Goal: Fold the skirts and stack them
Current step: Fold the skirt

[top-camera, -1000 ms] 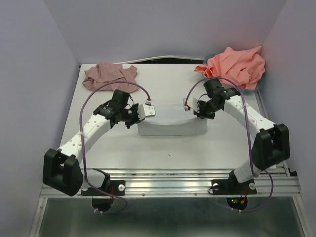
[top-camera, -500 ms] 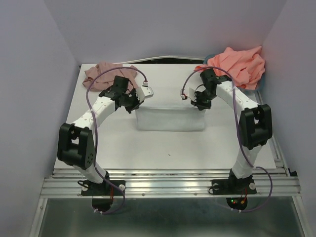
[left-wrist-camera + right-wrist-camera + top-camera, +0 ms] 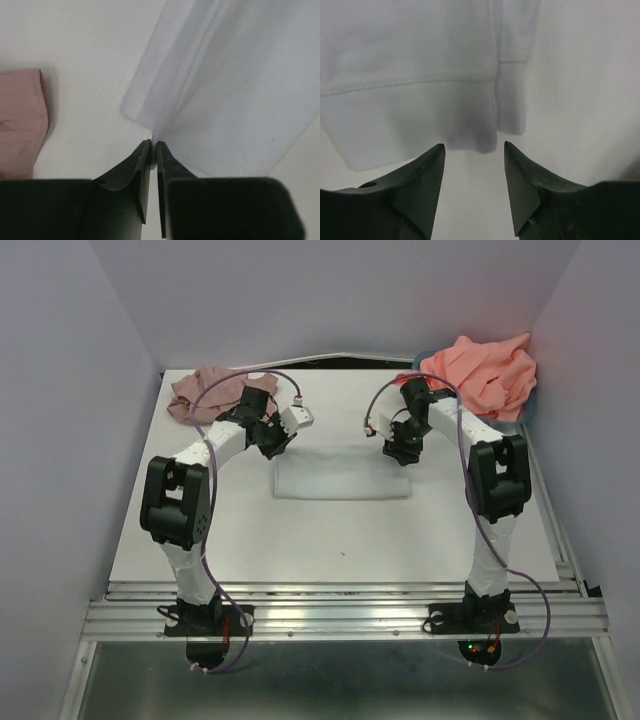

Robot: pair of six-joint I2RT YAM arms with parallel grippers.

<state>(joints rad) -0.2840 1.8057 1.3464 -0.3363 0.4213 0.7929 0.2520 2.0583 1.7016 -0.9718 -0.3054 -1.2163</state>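
The pale white-blue skirt (image 3: 340, 478) lies flat and folded in the middle of the table. My left gripper (image 3: 279, 442) is at its far left corner. In the left wrist view the jaws (image 3: 153, 142) stand almost together, and the skirt (image 3: 235, 100) is drawn up to a point between their tips. My right gripper (image 3: 398, 452) hangs at the far right corner. It is open (image 3: 474, 146), with the skirt's hem (image 3: 410, 115) lying just beyond the fingertips and nothing between them. The mauve-pink skirt (image 3: 205, 390) (image 3: 20, 120) lies crumpled at the back left. Coral cloth (image 3: 485, 370) is heaped at the back right.
The coral heap sits over a teal basket (image 3: 528, 403), of which only a sliver shows at the table's right rear corner. Lilac walls close in the back and both sides. The metal rail (image 3: 340, 615) with the arm bases runs along the near edge.
Both arms have swung toward the back, carrying the pale skirt's edge over so it now lies lower and flatter. The right gripper has opened and let the cloth go.
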